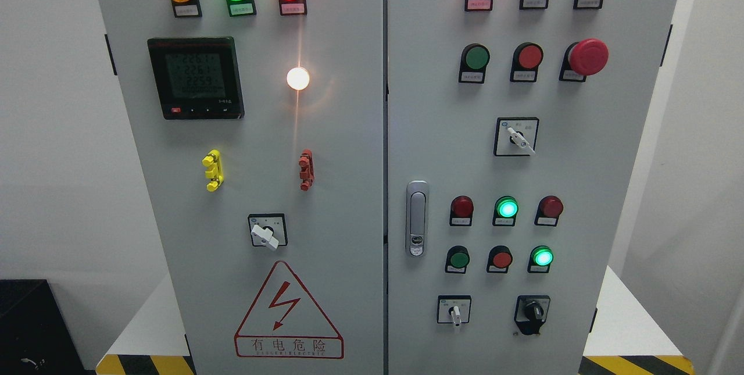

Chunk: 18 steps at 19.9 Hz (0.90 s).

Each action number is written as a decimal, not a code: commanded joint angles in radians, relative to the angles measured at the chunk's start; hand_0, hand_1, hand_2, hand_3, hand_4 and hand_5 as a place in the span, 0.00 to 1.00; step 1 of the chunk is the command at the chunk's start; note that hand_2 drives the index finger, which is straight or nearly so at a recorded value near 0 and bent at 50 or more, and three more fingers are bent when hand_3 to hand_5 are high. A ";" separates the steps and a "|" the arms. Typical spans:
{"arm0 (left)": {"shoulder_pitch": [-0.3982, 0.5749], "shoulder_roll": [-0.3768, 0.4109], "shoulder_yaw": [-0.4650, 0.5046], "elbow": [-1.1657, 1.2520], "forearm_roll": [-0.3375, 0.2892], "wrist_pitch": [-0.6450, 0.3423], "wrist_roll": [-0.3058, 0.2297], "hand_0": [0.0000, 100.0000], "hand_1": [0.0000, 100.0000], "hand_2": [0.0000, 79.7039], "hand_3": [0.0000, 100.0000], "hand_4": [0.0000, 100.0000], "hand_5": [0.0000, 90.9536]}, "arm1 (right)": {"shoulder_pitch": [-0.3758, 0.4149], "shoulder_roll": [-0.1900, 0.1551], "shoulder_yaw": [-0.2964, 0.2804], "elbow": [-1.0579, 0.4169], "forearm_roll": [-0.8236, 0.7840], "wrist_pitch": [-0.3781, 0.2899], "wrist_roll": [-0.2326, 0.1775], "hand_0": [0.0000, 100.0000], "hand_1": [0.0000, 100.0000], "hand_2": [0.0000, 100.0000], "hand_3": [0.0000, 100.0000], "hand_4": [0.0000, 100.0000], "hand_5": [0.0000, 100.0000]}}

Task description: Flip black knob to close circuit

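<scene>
Since neither robot hand shows anywhere in the head view, their finger state cannot be told, and the task looks to be at its very start, with the reach not yet begun. The small black rotary knob (532,312) sits on its black square plate at the lower right of the grey steel cabinet's right door (628,200), its handle pointing roughly downward. The next move, as a judgement, calls for an arm to come up to that corner, pinch the narrow handle and twist it to its other position.

Just left of it stands a white lever selector switch (455,311), close enough to be bumped by stray fingers. Above hang 2 rows of 3 round lamps and buttons, among them a lit green lamp (543,257) directly over the knob. A silver door latch (417,218) lies well apart to the left. Higher up, a large red mushroom stop button (587,56) juts out, clear of the likely path. Nothing covers the knob itself.
</scene>
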 commanded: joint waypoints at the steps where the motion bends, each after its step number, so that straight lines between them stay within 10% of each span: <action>1: 0.021 0.000 0.000 -0.023 0.000 0.000 0.000 0.12 0.56 0.00 0.00 0.00 0.00 | -0.001 0.001 -0.016 -0.305 0.116 0.031 0.016 0.00 0.06 0.93 1.00 0.92 0.98; 18: 0.021 0.000 0.000 -0.023 0.000 0.000 0.000 0.12 0.56 0.00 0.00 0.00 0.00 | -0.120 0.001 -0.062 -0.558 0.294 0.126 0.145 0.00 0.00 0.93 1.00 0.93 0.99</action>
